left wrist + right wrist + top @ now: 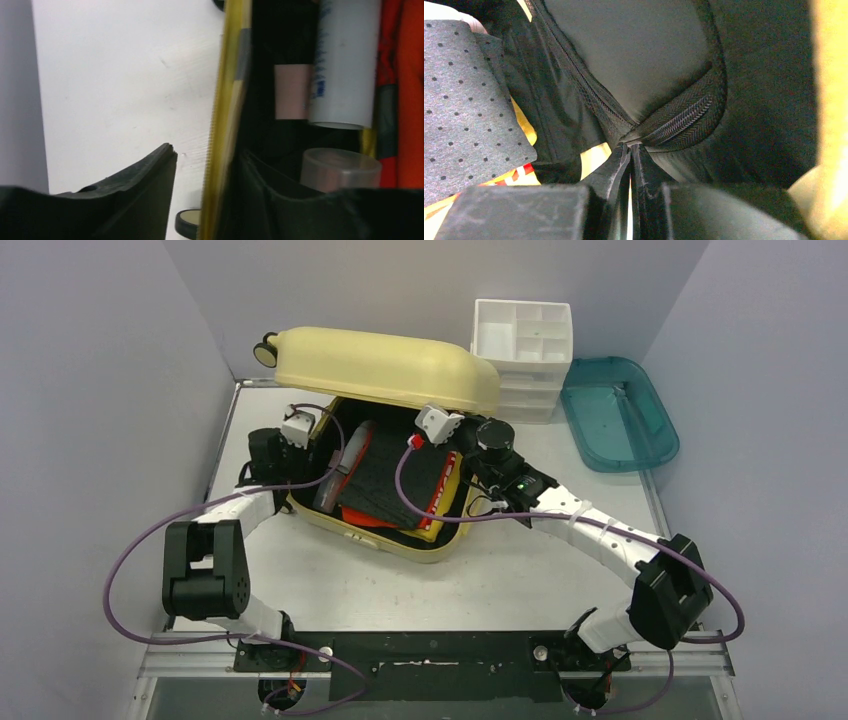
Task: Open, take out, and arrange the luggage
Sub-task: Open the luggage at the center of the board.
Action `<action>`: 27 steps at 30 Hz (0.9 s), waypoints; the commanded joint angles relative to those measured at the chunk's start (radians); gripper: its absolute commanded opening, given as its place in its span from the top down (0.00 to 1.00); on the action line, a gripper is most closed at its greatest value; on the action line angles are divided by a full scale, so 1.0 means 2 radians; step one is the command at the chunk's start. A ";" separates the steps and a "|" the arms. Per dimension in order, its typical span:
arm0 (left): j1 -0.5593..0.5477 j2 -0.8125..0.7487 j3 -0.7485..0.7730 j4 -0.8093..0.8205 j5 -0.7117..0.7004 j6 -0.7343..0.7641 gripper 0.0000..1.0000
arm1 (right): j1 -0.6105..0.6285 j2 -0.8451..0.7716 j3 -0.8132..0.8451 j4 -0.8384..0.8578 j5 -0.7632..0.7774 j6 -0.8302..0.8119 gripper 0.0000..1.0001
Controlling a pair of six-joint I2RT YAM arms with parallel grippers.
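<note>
The pale-yellow luggage [385, 365] lies at the table's middle, its lid raised above the base [400, 542]. Inside lie a dark cloth [398, 478] and red and yellow items [440, 498]. My left gripper [207, 151] stands open astride the base's left wall [227, 100]: one finger [150, 175] is outside with a gap to the wall, the other is inside against the black lining. My right gripper [629, 146] reaches under the lid and is shut, pinching the bunched black lining [634, 55] beside a zipper [684, 117].
A white drawer organizer [522, 340] and a teal tray [618, 415] stand at the back right. Inside the luggage I see a white bottle [342, 60], a clear-capped jar [340, 170] and a grey dotted pad [469, 100]. A wheel [187, 222] sits by my left finger.
</note>
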 commanded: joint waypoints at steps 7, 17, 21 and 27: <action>-0.005 0.036 0.042 0.011 -0.111 -0.024 1.00 | -0.010 0.037 0.070 -0.024 -0.032 0.024 1.00; 0.072 0.025 0.035 0.009 -0.153 -0.049 1.00 | -0.008 0.107 0.162 -0.099 -0.080 0.032 1.00; 0.107 0.022 0.031 0.010 -0.153 -0.049 1.00 | -0.006 0.140 0.214 -0.131 -0.108 0.037 1.00; 0.147 0.027 0.022 0.021 -0.166 -0.043 1.00 | -0.006 0.192 0.285 -0.163 -0.129 0.045 1.00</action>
